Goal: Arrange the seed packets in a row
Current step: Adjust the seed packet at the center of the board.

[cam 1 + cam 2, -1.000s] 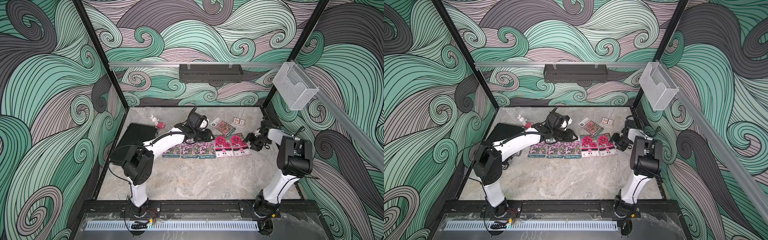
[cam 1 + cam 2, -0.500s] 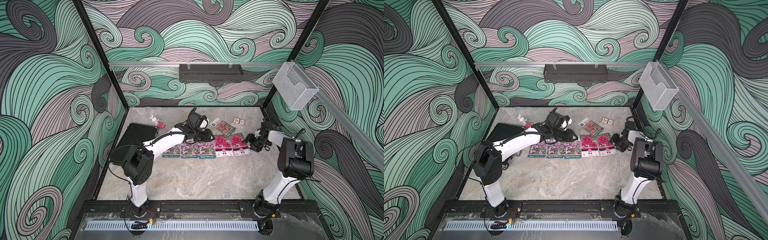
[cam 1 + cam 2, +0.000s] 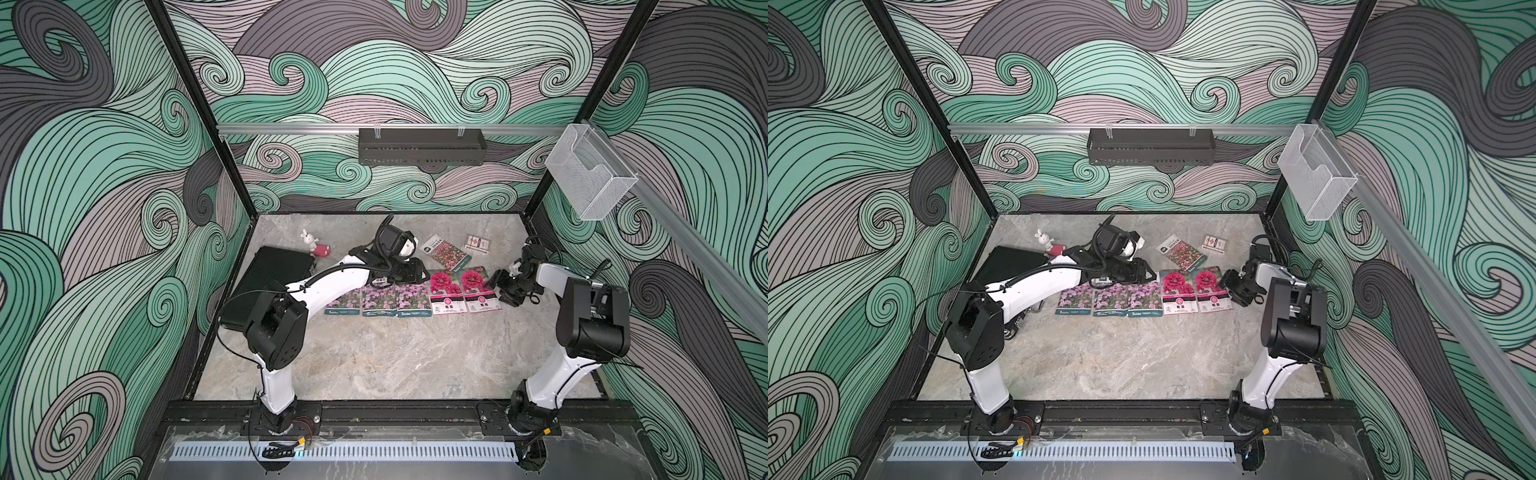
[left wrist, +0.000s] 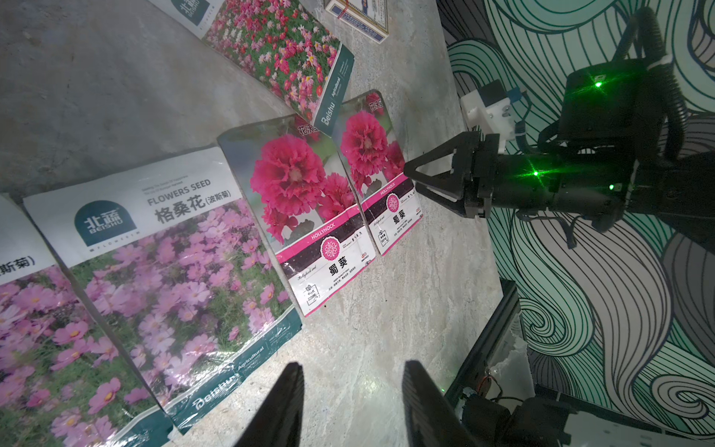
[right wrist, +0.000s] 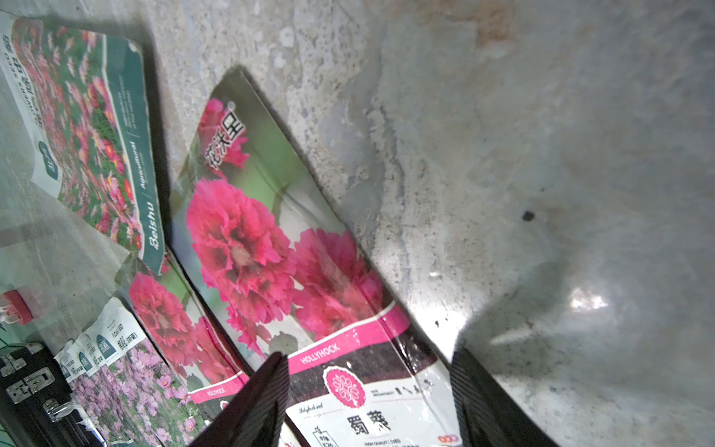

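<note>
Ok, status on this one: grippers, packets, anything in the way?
Left gripper open, empty; right gripper open over end magenta packet. Five-packet row set; red-pink mix packet angled behind, corner overlapping the row. Small box beside it, off the row.

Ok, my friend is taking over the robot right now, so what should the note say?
The left fingers are open and empty, close to the purple packets.
The right fingers are open and empty, at the outer edge of the end magenta packet.
Done: three purple packets and two magenta packets lie in a row.
Left: the red-pink mix packet lies tilted behind the row; bring it into line.
</note>
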Robot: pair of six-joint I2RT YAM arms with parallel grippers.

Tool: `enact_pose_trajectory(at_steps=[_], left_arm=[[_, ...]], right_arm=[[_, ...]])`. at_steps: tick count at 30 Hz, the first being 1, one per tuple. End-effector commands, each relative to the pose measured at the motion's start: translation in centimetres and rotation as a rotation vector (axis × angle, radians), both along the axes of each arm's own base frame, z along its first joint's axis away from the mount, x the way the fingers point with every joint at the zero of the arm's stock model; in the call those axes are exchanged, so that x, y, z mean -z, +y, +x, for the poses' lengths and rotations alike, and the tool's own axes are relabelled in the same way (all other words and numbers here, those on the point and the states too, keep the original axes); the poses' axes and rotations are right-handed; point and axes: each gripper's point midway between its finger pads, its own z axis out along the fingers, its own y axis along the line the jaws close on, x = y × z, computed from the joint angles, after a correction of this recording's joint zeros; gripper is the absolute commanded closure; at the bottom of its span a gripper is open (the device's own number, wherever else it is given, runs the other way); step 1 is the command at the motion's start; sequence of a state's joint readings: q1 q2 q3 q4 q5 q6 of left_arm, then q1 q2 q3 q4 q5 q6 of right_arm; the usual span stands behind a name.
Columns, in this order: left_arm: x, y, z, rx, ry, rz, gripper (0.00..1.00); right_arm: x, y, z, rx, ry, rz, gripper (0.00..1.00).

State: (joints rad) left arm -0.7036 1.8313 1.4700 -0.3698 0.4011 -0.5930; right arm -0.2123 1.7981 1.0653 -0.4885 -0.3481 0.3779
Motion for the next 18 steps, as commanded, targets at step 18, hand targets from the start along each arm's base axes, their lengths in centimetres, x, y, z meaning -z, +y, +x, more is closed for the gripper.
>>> enact_pose_trajectory(at_steps=[18], left_arm=[[2.8, -3.1, 4.1, -0.038, 0.014, -0.003, 0.53]], right_arm=[[-11.0, 1.4, 3.2, -0.046, -0.296, 0.018, 0.28]])
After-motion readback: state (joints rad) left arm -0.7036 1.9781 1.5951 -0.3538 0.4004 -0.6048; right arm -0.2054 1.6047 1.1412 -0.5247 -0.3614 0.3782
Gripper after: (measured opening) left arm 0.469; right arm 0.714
